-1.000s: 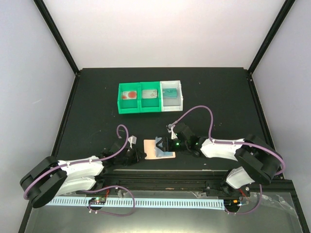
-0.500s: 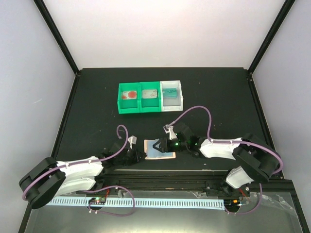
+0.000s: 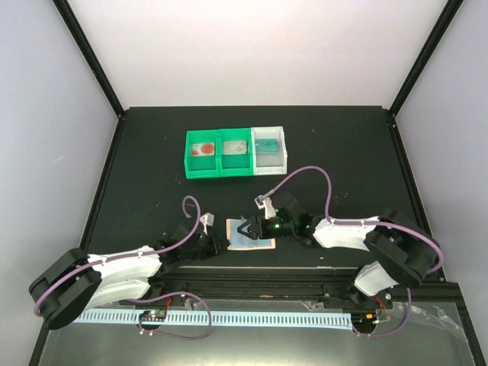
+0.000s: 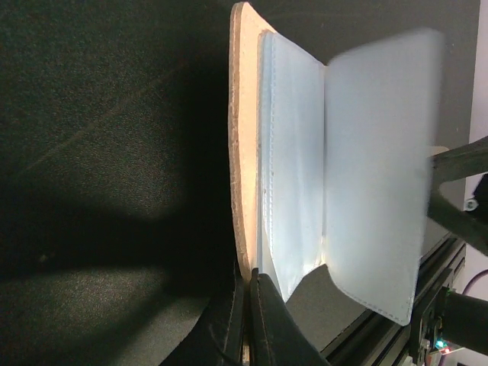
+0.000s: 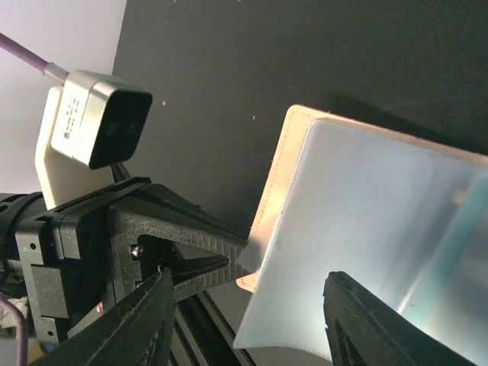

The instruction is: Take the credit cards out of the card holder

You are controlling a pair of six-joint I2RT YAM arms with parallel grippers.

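Right arm's fingers (image 5: 141,324) have slid a bit left over the tan leather folding card holder (image 3: 250,235) at the black tabletop's (image 3: 152,168) near edge, spread wide around its blue-grey sleeve (image 5: 366,229). Left fingers (image 4: 268,328) pinch the cover's edge. Guessing it's hunting for leftover cards.

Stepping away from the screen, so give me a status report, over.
Left gripper shut on card holder, at its edge. Right gripper open over its flap. Nothing blocking.
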